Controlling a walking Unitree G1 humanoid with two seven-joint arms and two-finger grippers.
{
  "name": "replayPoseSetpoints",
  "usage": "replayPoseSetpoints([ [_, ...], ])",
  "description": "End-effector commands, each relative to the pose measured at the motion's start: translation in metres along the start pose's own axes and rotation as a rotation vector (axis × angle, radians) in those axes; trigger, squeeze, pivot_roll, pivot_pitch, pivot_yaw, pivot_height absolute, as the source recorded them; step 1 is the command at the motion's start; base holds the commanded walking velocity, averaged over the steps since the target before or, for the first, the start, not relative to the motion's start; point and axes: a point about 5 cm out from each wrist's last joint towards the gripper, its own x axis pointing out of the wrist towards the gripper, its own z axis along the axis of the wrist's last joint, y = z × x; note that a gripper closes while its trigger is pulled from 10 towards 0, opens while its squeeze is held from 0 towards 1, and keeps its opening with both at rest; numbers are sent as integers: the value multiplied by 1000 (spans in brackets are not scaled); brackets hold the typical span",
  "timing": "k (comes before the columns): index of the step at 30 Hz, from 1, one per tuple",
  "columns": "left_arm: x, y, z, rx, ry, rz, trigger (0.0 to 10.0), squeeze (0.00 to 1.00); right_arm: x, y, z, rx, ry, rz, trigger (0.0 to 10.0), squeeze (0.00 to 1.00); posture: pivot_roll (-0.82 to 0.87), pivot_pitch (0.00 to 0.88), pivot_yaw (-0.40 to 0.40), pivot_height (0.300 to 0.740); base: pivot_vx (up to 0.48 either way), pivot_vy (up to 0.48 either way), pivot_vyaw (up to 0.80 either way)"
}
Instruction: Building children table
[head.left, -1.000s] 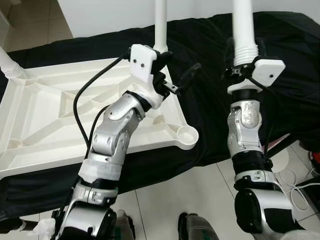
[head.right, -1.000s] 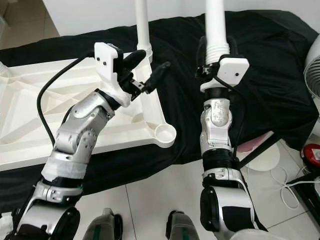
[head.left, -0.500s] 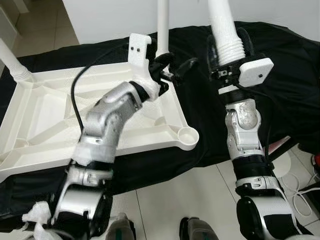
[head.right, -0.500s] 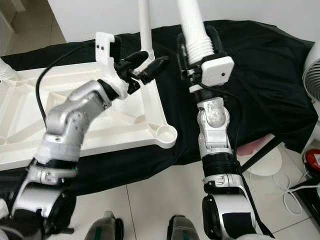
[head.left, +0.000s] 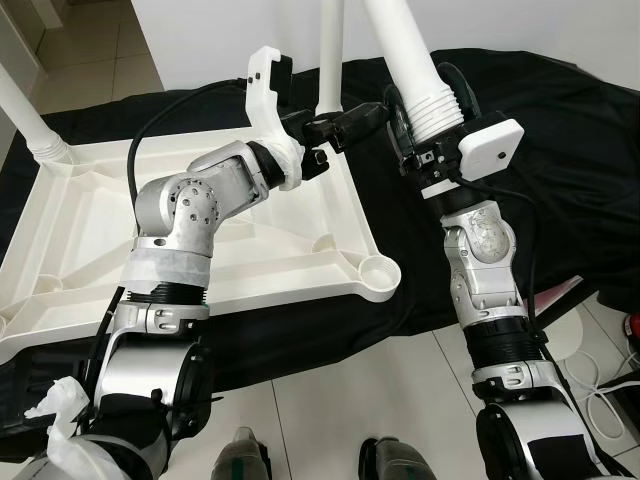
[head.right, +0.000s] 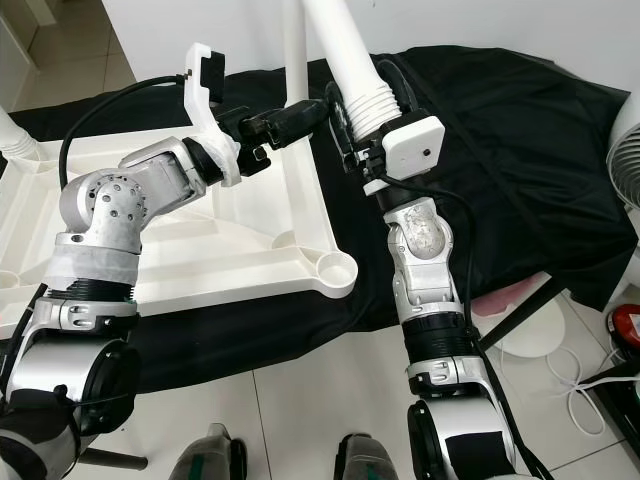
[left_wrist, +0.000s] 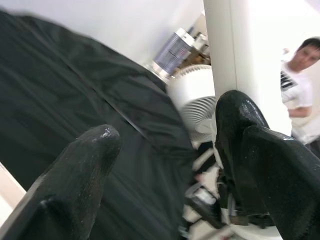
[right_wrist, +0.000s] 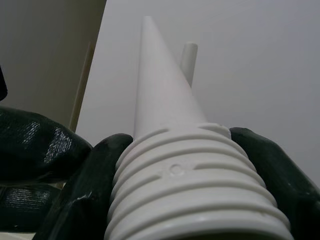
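Right gripper clamps table leg; black cloth beneath.

Open corner socket, no obstacle above; fitted leg behind.

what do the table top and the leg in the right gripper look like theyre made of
Table top: seemingly moulded white plastic, matte, judging by its ribbed underside and round corner socket.
Leg held in the right gripper: apparently the same white plastic, smooth, with moulded screw threads at its end.
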Motion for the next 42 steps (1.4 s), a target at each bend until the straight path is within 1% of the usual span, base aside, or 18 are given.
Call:
replayPoseSetpoints([
  [1, 6, -24, 17, 11, -37, -241, 10000, 0, -3, 30, -6, 47, 32, 150, 10000, 0, 31, 0, 51, 740, 0, 0, 0],
  [2, 6, -24, 17, 11, -37, -241, 10000, 0, -3, 30, -6, 47, 32, 150, 10000, 0, 31, 0, 51, 740, 0, 0, 0],
  [3, 3, -22, 19, -34, -38, -265, 10000, 0, -7, 35, -8, 65, 53, 184, 10000, 0, 30, 0, 51, 740, 0, 0, 0],
  [4, 3, -22, 19, -34, -38, -265, 10000, 0, -7, 35, -8, 65, 53, 184, 10000, 0, 30, 0, 51, 740, 0, 0, 0],
  [5, -1, -20, 21, -70, -36, -288, 10000, 0, -12, 41, -10, 85, 75, 223, 10000, 0, 26, 0, 52, 740, 0, 0, 0],
  [10, -11, -13, 15, -67, -9, -315, 10000, 0, -15, 42, -11, 136, 94, 238, 10000, 0, 25, 0, 53, 740, 0, 0, 0],
  [12, -11, -13, 15, -67, -9, -315, 10000, 0, -15, 42, -11, 136, 94, 238, 10000, 0, 25, 0, 53, 740, 0, 0, 0],
  [15, -17, -10, 8, -53, 16, -324, 10000, 0, -12, 35, -5, 210, 74, 175, 10000, 0, 24, 0, 59, 740, 0, 0, 0],
  [21, -18, -10, 7, -62, 26, -320, 10000, 0, -11, 34, -3, 238, 70, 167, 10000, 0, 29, 0, 60, 740, 0, 0, 0],
  [23, -16, -9, 9, -67, 18, -301, 10000, 0, -12, 36, -3, 236, 73, 181, 10000, 0, 31, 0, 59, 740, 0, 0, 0],
  [25, -11, -2, 19, -83, -15, -246, 10000, 0, -15, 42, -3, 236, 83, 214, 10000, 0, 34, 0, 57, 740, 0, 0, 0],
  [29, -10, 1, 22, -90, -26, -224, 10000, 0, -16, 43, -3, 241, 86, 224, 10000, 0, 34, 0, 57, 740, 0, 0, 0],
  [32, -8, 11, 35, -104, -64, -159, 10000, 0, -21, 49, -3, 256, 100, 243, 10000, 0, 39, 0, 55, 740, 0, 0, 0],
  [35, -6, 17, 44, -89, -82, -114, 10000, 0, -25, 51, -3, 262, 109, 250, 10000, 0, 41, 0, 52, 740, 0, 0, 0],
  [36, -5, 23, 52, -78, -96, -60, 10000, 0, -28, 53, -3, 268, 119, 254, 10000, 0, 44, 0, 51, 740, 0, 0, 0],
  [39, -4, 27, 58, -71, -108, -14, 10000, 0, -32, 53, -2, 274, 128, 251, 10000, 0, 44, 0, 51, 740, 0, 0, 0],
  [40, -5, 32, 64, -64, -117, 32, 10000, 0, -35, 53, -1, 276, 135, 244, 10000, 0, 45, 0, 50, 740, 0, 0, 0],
  [42, -5, 32, 64, -64, -117, 32, 10000, 0, -35, 53, -1, 276, 135, 244, 10000, 0, 45, 0, 50, 740, 0, 0, 0],
])
